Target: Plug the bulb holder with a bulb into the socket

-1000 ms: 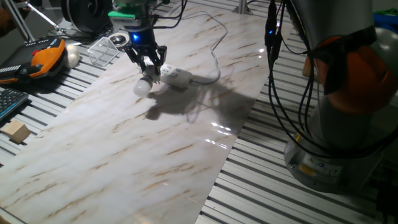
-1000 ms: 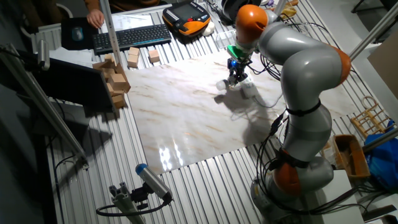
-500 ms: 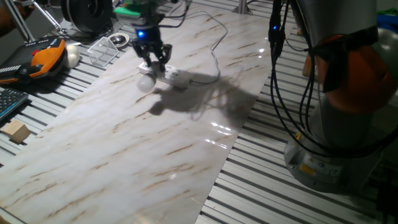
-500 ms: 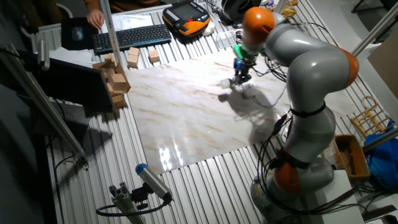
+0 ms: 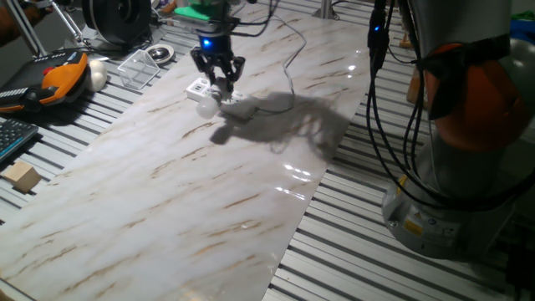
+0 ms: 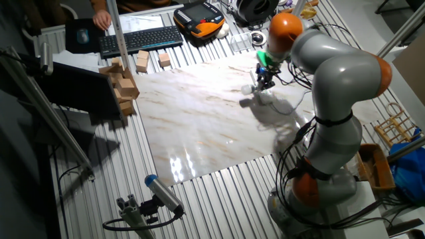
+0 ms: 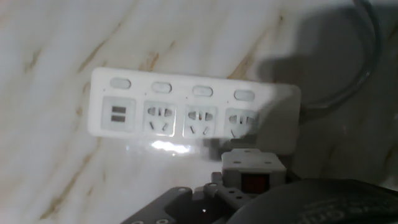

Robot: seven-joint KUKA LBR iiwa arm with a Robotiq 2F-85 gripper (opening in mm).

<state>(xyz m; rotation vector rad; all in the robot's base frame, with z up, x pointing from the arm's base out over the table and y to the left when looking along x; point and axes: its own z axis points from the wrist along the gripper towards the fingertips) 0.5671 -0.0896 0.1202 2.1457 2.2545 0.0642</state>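
Observation:
The socket [image 7: 186, 93] is a long white strip with a USB end and three outlets, lying flat on the marble board. Its cable [image 7: 354, 81] leaves at the right. My gripper [image 5: 219, 82] hangs over it, shut on the bulb holder [image 7: 252, 171]. The holder is a small boxy part with a red mark and sits just in front of the rightmost outlet [image 7: 241, 121], apart from it. The bulb [image 5: 206, 106] shows as a white ball below and left of the fingers. One end of the socket [image 5: 198, 87] shows left of the fingers. In the other fixed view the gripper [image 6: 264, 83] hides the holder.
An orange pendant [image 5: 63, 75], a white egg-like ball [image 5: 98, 75] and a clear plastic box [image 5: 138, 65] lie at the board's far left. A wooden block [image 5: 21, 177] and a keyboard [image 5: 10, 138] are nearer left. The arm's base [image 5: 468, 134] stands at the right.
My gripper has moved right and away along the board with the bulb holder in it, from beside the socket's end to over the socket. The jaws have stayed shut.

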